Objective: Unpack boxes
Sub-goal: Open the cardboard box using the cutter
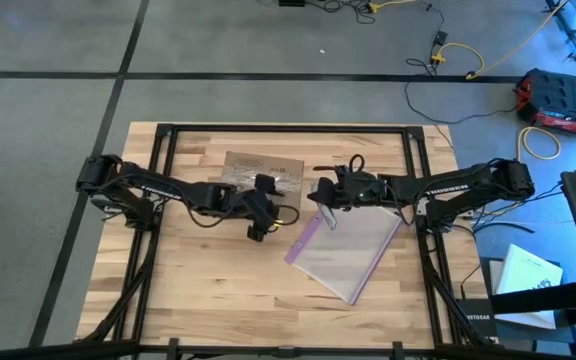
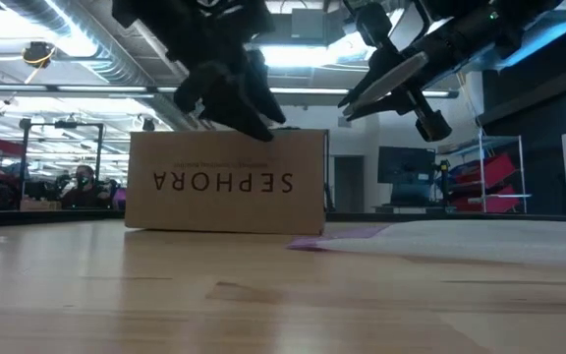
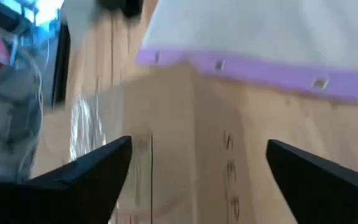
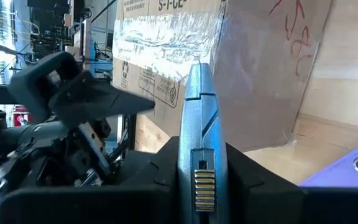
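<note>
Wooden table (image 1: 218,280), box (image 2: 226,182), plastic bag (image 1: 343,250), workshop behind

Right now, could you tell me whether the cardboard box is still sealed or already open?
Sealed, as far as shown: clear tape runs across the box, and its top edge looks flat from the low view. No raised flaps appear.

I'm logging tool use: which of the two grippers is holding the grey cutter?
The right gripper: it is shut on the cutter beside the box. The left gripper is open and empty.
</note>
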You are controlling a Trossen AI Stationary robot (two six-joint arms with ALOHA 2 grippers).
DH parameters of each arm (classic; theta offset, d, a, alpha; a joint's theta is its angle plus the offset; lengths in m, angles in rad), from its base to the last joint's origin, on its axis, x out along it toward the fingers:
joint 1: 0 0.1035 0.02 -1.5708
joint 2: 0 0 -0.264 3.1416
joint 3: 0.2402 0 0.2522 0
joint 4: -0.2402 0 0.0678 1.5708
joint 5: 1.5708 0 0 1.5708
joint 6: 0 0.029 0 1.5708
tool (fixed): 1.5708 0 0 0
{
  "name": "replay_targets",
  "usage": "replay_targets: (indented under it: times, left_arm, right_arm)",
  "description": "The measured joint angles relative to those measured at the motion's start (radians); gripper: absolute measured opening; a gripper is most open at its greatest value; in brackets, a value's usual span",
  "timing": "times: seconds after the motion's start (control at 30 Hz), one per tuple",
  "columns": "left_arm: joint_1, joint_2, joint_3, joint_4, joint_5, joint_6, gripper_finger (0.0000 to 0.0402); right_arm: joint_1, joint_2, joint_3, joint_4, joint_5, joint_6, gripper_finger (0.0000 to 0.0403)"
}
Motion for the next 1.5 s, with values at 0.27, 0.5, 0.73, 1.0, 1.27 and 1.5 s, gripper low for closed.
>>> replay_targets:
  times: [0.27,0.5,0.73,1.0,1.27,1.5]
  left_arm:
    - [0.035,-0.005,0.002,-0.148,-0.063,-0.001,0.0396]
    - [0.019,-0.033,0.004,-0.103,-0.144,0.073,0.04]
    - [0.039,-0.063,0.014,-0.116,-0.195,0.058,0.04]
    - [0.099,-0.063,0.002,-0.116,-0.118,0.021,0.04]
    - [0.117,-0.051,-0.008,-0.162,-0.077,0.027,0.04]
    - [0.145,0.023,-0.004,-0.149,-0.029,-0.011,0.04]
  right_arm:
    - [0.0,0.0,0.0,0.008,0.0,-0.035,0.0051]
    - [0.0,0.001,0.0,0.052,0.008,-0.076,0.0051]
    - [-0.001,0.001,0.0,0.052,0.045,-0.106,0.0051]
    - [-0.023,0.001,0.0,0.038,0.05,-0.105,0.0051]
    - [-0.028,0.001,0.0,0.041,0.049,-0.113,0.0051]
    - [-0.041,0.001,0.0,0.041,0.044,-0.127,0.0051]
